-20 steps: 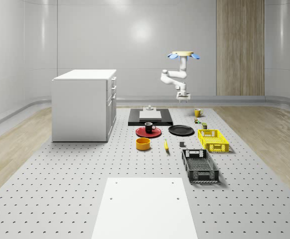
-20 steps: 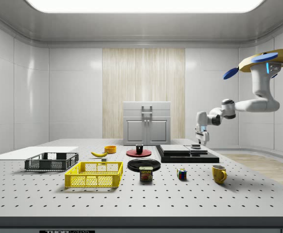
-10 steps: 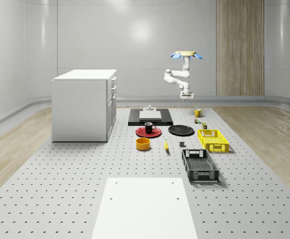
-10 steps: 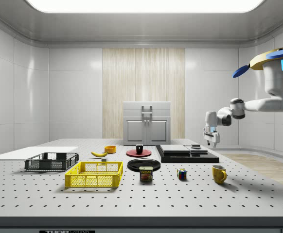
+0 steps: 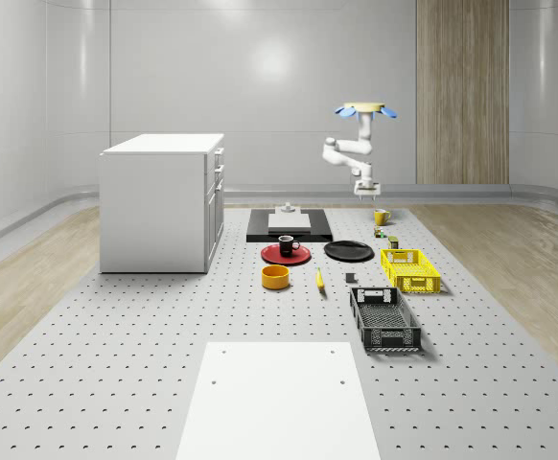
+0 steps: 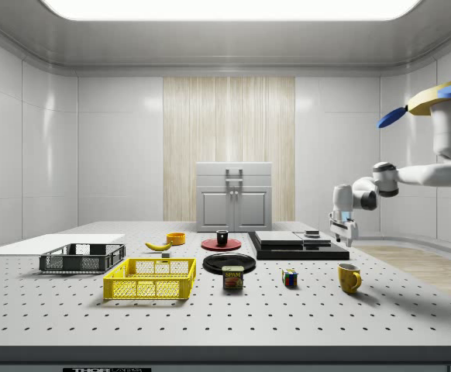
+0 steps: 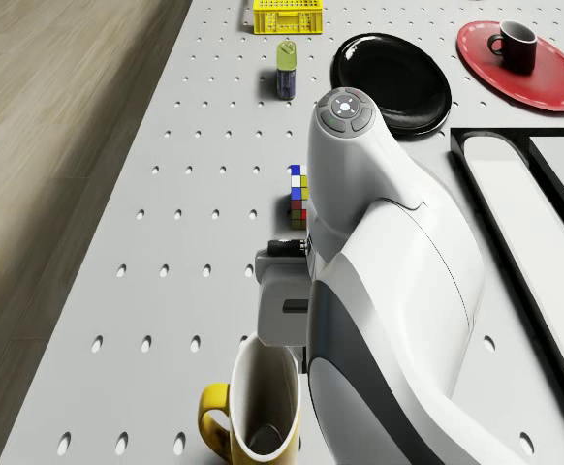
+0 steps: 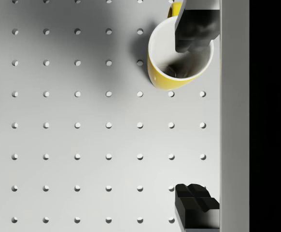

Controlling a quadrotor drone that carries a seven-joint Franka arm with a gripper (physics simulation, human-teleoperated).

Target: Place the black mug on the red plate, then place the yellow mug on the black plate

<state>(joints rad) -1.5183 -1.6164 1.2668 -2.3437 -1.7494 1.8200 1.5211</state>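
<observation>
Since a second ago I have carried my claw (image 6: pixel 342 239) off the black slab (image 6: pixel 298 247) toward the side view's right, so it now hangs spread wide and empty above the yellow mug (image 6: pixel 349 277), my drone body (image 6: pixel 448 94) hovering beyond the surface's (image 6: pixel 233 310) far edge. The black mug (image 5: pixel 286 244) stands on the red plate (image 5: pixel 272 255), with the bare black plate (image 5: pixel 348 251) just beside it.

Mug (image 7: pixel 513 43) on plate (image 7: pixel 553 82), beside tray (image 7: pixel 515 223)

Bare table (image 8: pixel 82 140) around yellow mug (image 8: pixel 179 79); black slab (image 8: pixel 273 116) beside
</observation>
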